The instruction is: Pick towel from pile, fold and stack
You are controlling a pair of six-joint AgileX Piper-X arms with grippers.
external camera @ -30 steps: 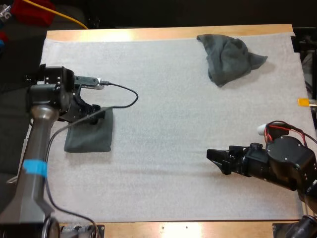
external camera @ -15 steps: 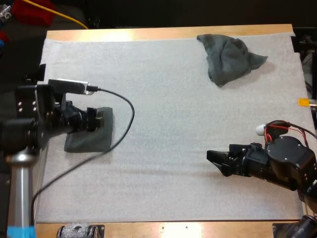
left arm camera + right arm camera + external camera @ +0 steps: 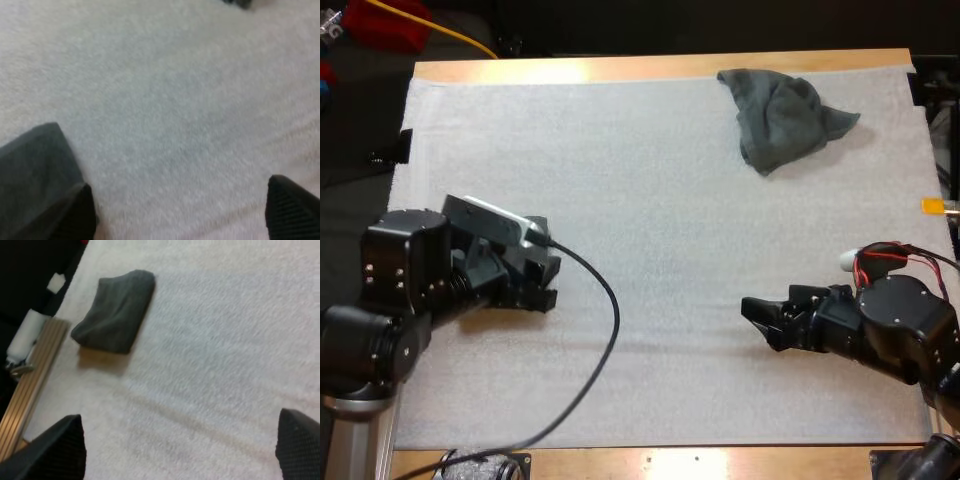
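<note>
**Next towel sits far across the mat, closer to the right arm**

The crumpled towel (image 3: 782, 115) lies near the far right corner of the mat (image 3: 670, 200), well apart from both arms. It is a soft, dark grey-green heap, rumpled into rounded folds. One pointed flap sticks out toward the right edge, so its longer run goes roughly along the far edge.

The right gripper (image 3: 760, 322) is near the right edge, about midway down it, and is plainly the nearer of the two. It points toward the left edge, though, so the heap lies off to its side, toward the far edge. I'd judge it must swing round before it can come down on the cloth. Its black fingers are spread wide over bare mat with nothing between them, and the pads (image 3: 300, 445) are studded for grip.

The left gripper (image 3: 177, 185) is high above the mat by the left edge, also spread and holding nothing. A folded towel (image 3: 35, 165) lies flat under one of its fingertips. That towel is the same dull cloth, but smooth, with a straight edge and a neat corner. The finger hangs well above it.

The mat is white and faintly fuzzy, so loose cloth will likely drag a little rather than slide. A pinch on a raised fold of the heap looks the safest hold.
</note>
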